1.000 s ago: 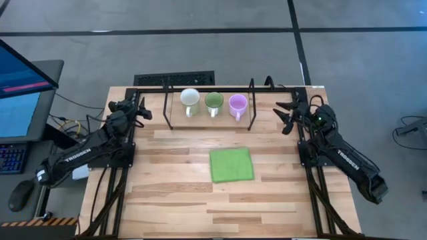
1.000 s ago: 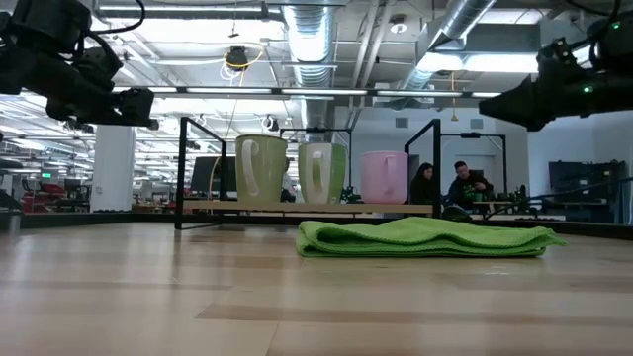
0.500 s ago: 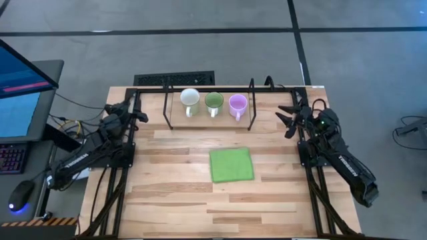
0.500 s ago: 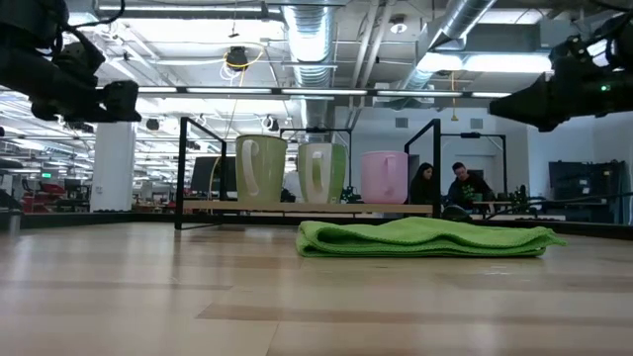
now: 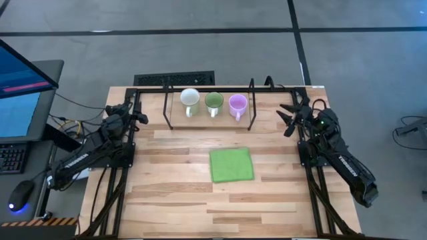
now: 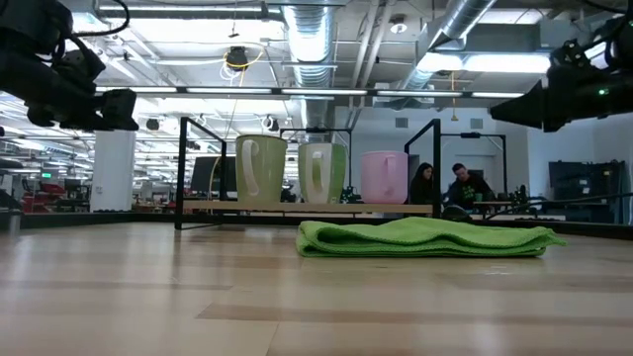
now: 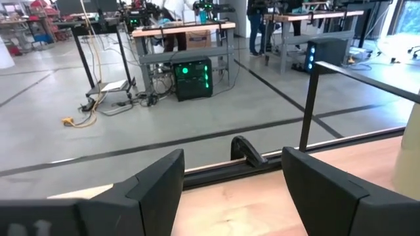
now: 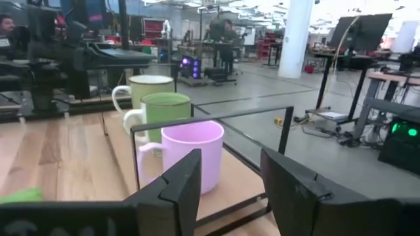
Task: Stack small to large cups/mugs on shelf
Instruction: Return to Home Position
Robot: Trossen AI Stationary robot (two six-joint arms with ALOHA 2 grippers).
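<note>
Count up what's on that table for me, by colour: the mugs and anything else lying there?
whitish mug: 1
green mug: 1
purple mug: 1
green cloth: 1
wire-framed shelf: 1
Total: 5 things; all 3 mugs stand in a row on the shelf.

L arm (image 5: pixel 87 155): L side, angled fwd, raised. L gripper (image 5: pixel 138 116): fingers apart, empty. R arm (image 5: pixel 340 160): R side, angled fwd, raised. R gripper (image 5: pixel 287 119): fingers partly open, empty.

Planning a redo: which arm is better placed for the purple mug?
Right. The purple mug sits at the shelf's right end, nearest the right end effector; the left end effector is farther off.
</note>
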